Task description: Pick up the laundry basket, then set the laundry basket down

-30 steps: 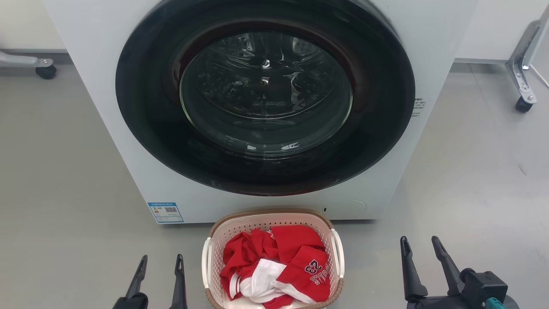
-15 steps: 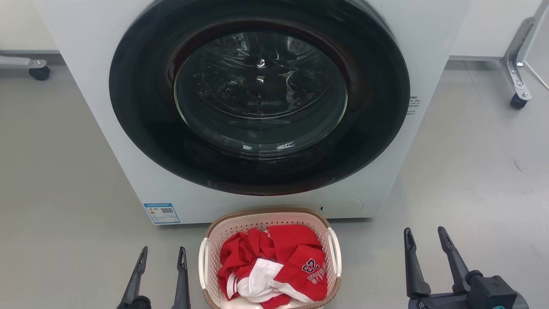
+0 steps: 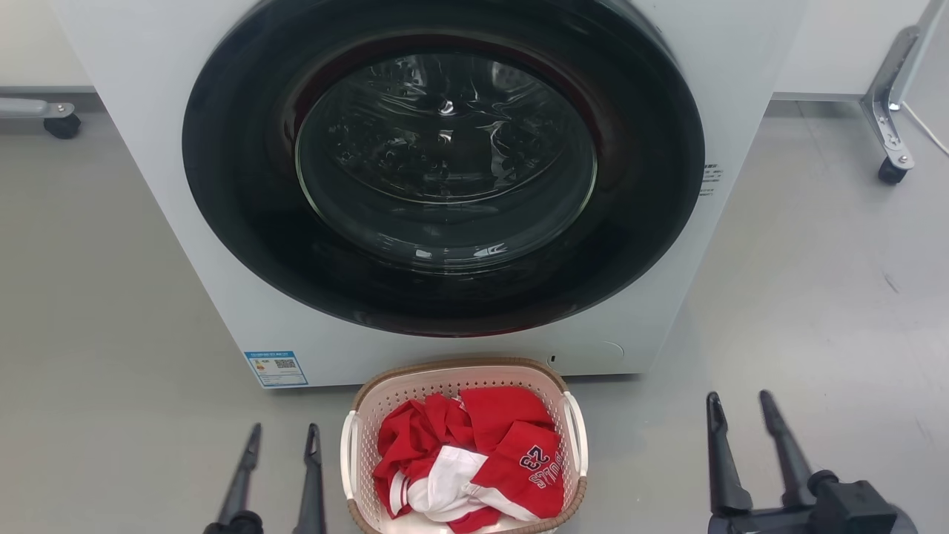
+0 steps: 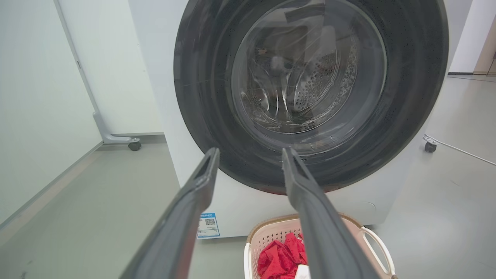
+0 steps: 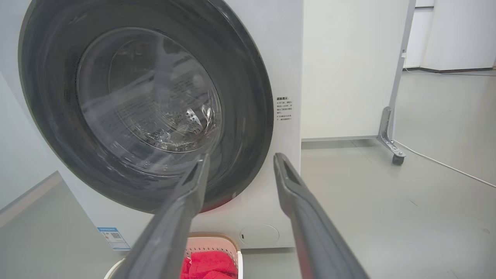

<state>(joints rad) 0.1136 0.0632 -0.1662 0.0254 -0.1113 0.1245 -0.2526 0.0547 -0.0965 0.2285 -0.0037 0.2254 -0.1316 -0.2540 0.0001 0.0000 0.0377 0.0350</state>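
comparing this moment with the second before it, the whole head view has slid a little, the white front-loading washing machine and the cream perforated plastic laundry basket with its brown woven-look rim drifting leftward together, which reads as the camera turning and not as the things moving: the basket keeps the same place against the foot of the washer. both pincers' fingertips now reach a touch higher in that view than they did. the left pincer is released, its two dark fingers spread with nothing between them, and the basket stands just to its right, its near white handle close beside the pincer but apart from it. the right pincer is likewise released and empty, with the basket well off to its left and bare grey floor between. the basket rests upright on the floor between the two, holding a heap of red and white clothing. for the task this small shift settles little: no handle is gripped and the basket sits down on the floor, a lie that fits arms closing in to lift it as well as arms drawn back after setting it down.
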